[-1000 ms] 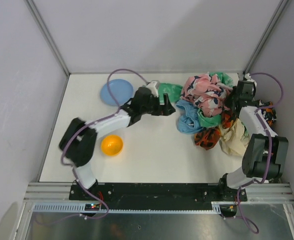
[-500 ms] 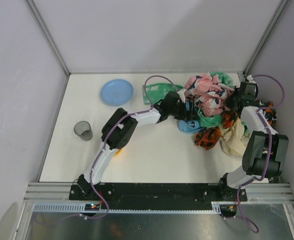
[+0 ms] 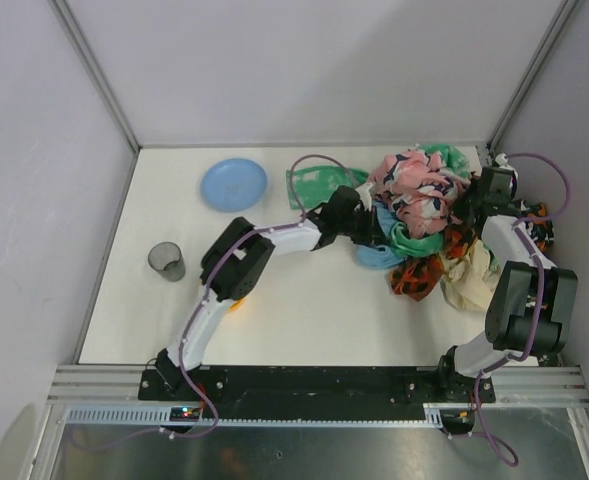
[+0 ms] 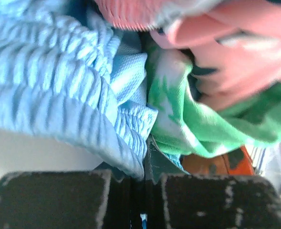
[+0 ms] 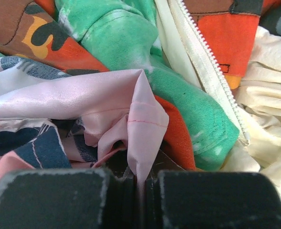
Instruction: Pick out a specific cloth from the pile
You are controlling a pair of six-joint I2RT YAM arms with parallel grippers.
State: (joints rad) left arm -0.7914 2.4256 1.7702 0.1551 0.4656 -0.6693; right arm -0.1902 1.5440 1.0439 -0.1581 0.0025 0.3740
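Observation:
The light sky-blue cloth [image 3: 377, 256] lies at the pile's [image 3: 426, 205] near left edge, partly under a green piece. In the left wrist view its ribbed fabric [image 4: 59, 90] fills the left side, and my left gripper [image 4: 145, 164] is shut on a fold of it. From above, the left gripper [image 3: 372, 228] is pushed into the pile's left side. On the pile's right, my right gripper [image 3: 469, 208] is shut on a fold of the pink patterned cloth [image 5: 140, 119], its jaws [image 5: 141, 174] pinching that fold.
A round blue plate [image 3: 234, 183] and a mint-green cloth [image 3: 319, 184] lie at the back left. A dark cup [image 3: 166, 261] stands at the left. Green [image 5: 178, 90], cream [image 5: 269, 95] and orange-and-black [image 5: 35, 33] cloths crowd the right gripper. Walls close in behind and right.
My left arm reached right from beside the plate into the pile, and its gripper closed on the light blue cloth. The right gripper stayed shut on the pink cloth.

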